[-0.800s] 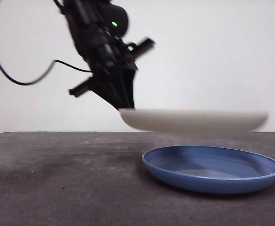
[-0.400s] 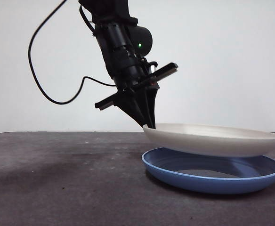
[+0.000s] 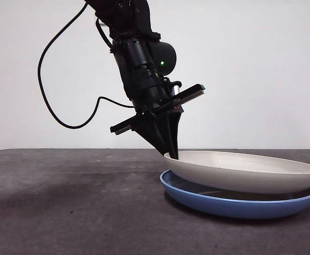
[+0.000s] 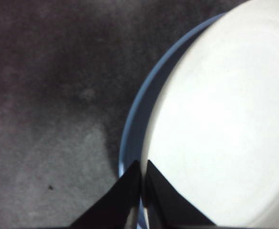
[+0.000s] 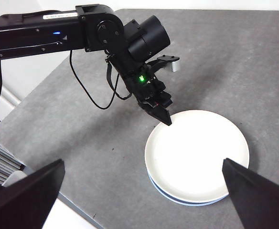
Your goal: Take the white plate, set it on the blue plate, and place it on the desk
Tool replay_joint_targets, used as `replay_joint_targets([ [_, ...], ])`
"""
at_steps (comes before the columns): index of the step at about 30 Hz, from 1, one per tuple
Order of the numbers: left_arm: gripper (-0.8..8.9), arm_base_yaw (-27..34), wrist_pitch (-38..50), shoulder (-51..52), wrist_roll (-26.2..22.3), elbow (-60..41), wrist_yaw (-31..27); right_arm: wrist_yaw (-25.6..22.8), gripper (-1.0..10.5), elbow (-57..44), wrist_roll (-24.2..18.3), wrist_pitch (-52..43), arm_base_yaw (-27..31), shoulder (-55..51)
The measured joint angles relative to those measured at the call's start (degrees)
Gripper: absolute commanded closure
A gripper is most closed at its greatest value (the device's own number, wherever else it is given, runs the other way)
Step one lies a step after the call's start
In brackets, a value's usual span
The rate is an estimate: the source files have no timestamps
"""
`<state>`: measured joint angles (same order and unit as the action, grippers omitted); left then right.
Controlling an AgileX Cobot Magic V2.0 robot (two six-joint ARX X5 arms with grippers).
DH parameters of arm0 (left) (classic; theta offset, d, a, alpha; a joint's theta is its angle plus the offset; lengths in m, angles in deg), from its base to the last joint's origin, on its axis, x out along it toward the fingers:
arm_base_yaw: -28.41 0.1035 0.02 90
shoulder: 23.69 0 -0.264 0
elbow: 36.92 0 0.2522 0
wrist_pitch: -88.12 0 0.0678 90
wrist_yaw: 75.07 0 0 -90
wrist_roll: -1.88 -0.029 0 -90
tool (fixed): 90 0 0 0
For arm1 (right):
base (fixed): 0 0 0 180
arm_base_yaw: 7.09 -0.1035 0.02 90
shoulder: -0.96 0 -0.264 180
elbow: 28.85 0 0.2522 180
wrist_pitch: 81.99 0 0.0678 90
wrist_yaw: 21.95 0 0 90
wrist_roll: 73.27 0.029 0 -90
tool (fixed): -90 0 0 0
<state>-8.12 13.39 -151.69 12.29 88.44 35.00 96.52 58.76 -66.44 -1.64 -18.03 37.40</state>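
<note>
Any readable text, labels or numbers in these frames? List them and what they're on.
One candidate only: a white label strip on the left arm's link, seen in the right wrist view; its print is too small and blurred to read.
White plate: no markings.
Blue plate: no markings.
Desk: no text.
Left gripper: a green light, no lettering visible.

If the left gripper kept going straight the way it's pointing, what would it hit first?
The left gripper points steeply down, shut on the white plate at its rim. Pushing on would press that rim down onto the blue plate just beneath, then the desk, though the gap under the rim is hard to judge.
</note>
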Motion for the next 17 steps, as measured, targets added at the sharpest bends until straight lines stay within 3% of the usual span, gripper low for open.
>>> replay_joint_targets([
  [5,7.13,-0.13,-0.28,0.00,-0.26,0.00,0.00,0.00,3.6,0.00,-0.24,0.02,0.00,0.00],
  [9,6.96,-0.13,-0.09,0.00,-0.44,0.00,0.00,0.00,3.6,0.00,-0.50,0.02,0.00,0.00],
  [17,3.30,-0.13,0.13,0.00,-0.46,1.03,0.02,0.00,3.6,0.00,-0.63,0.02,0.00,0.00],
])
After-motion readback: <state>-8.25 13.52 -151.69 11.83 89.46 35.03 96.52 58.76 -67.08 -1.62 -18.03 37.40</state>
